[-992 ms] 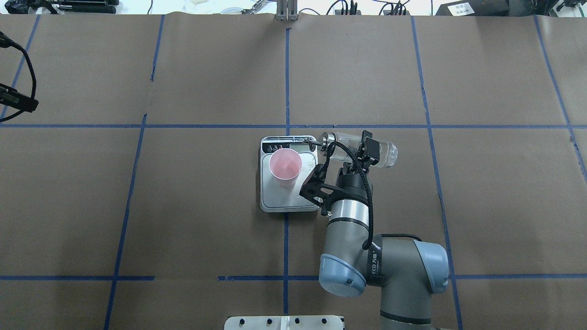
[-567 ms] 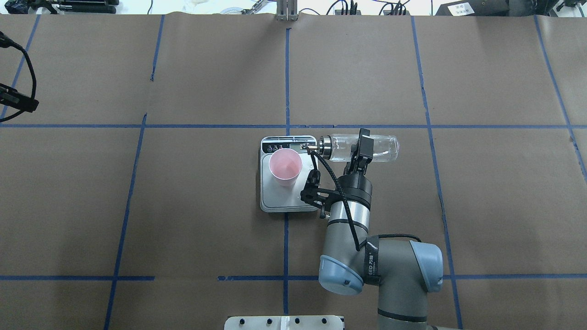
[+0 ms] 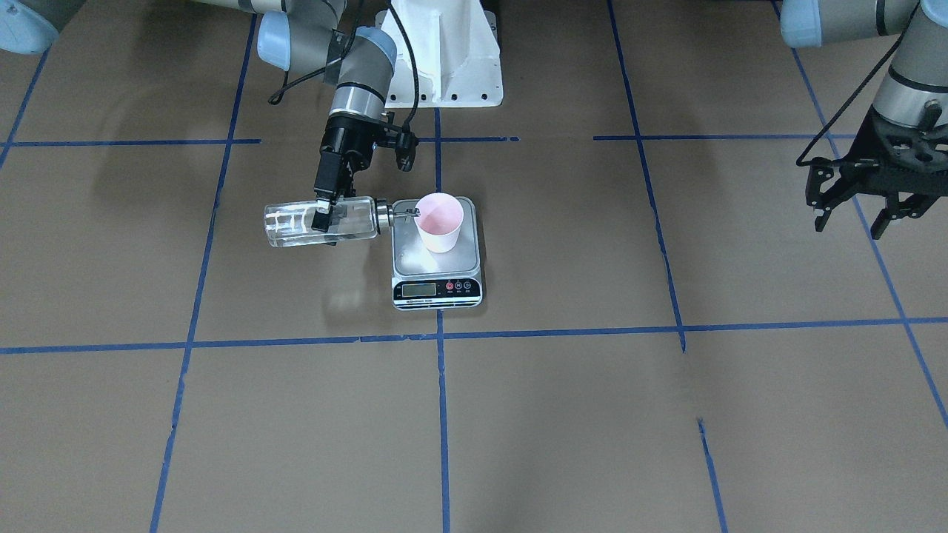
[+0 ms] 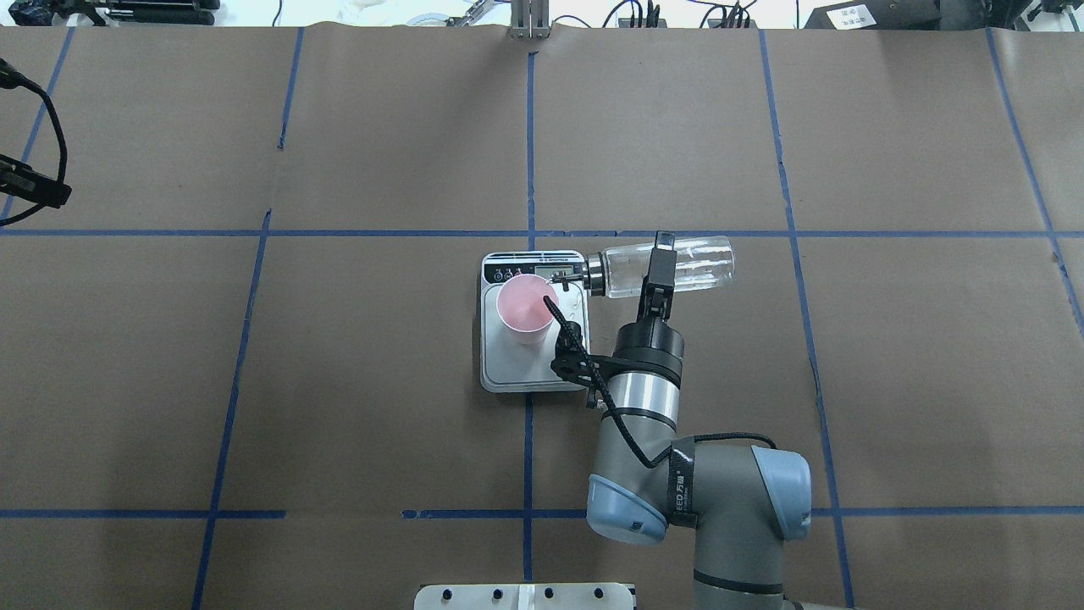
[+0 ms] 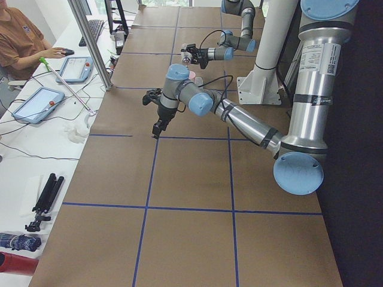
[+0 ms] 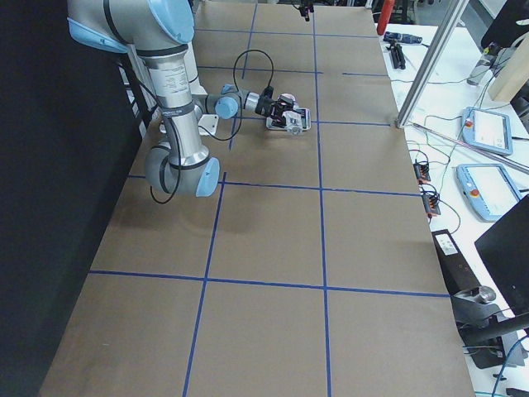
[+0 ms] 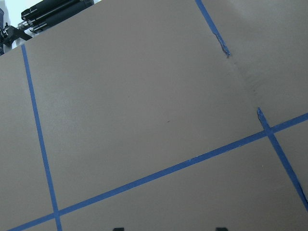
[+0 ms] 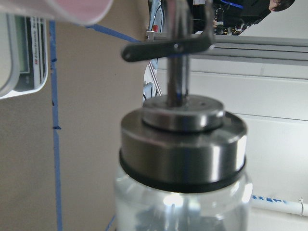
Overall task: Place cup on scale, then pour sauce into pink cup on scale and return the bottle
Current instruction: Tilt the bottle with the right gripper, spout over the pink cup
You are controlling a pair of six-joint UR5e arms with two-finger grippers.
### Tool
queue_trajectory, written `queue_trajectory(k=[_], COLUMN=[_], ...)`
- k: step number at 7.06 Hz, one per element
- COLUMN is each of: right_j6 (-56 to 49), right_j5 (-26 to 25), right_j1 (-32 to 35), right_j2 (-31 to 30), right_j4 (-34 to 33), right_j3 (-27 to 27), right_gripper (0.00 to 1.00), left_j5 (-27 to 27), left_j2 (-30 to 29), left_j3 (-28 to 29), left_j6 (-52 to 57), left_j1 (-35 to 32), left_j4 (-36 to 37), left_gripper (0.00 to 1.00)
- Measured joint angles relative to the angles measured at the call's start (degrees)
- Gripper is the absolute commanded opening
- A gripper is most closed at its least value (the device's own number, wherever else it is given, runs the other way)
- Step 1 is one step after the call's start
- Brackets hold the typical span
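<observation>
The pink cup [image 4: 527,307] stands upright on the scale [image 4: 508,373], toward its display end, and also shows in the front view [image 3: 440,220]. My right gripper [image 4: 659,271] is shut on the clear glass bottle [image 4: 699,264], holding it about level beside the scale. The silver cap and thin spout [image 4: 569,278] point at the cup's rim. The front view shows the bottle [image 3: 292,226] with clear sauce lying along its lower side. The right wrist view shows the cap [image 8: 183,144] close up, with the cup's edge [image 8: 77,7] above. My left gripper [image 3: 849,222] is open and empty, far off.
Brown paper with blue tape lines [image 4: 529,144] covers the table. The robot's white base plate [image 3: 444,66] is behind the scale. An operator [image 5: 21,42] sits at a side bench with tablets and cables. The left wrist view shows mostly bare paper and tape [image 7: 159,173].
My right wrist has rolled, swinging the bottle's base away from me and its spout end toward the cup's rim. The cup, scale and left arm have not moved.
</observation>
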Motion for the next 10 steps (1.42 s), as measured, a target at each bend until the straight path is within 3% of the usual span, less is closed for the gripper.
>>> queue_trajectory(k=[10], right_j6=[-13.14], right_j5=[-7.15], right_j1=[-0.26], right_j2=[0.48], right_j4=[0.12], right_j3=[0.47], right_gripper=[0.00], left_j5=[-0.11], left_j2=[0.00], left_j3=[0.09], left_j6=[0.00], left_j1=[0.00], left_j4=[0.00], left_gripper=[0.71])
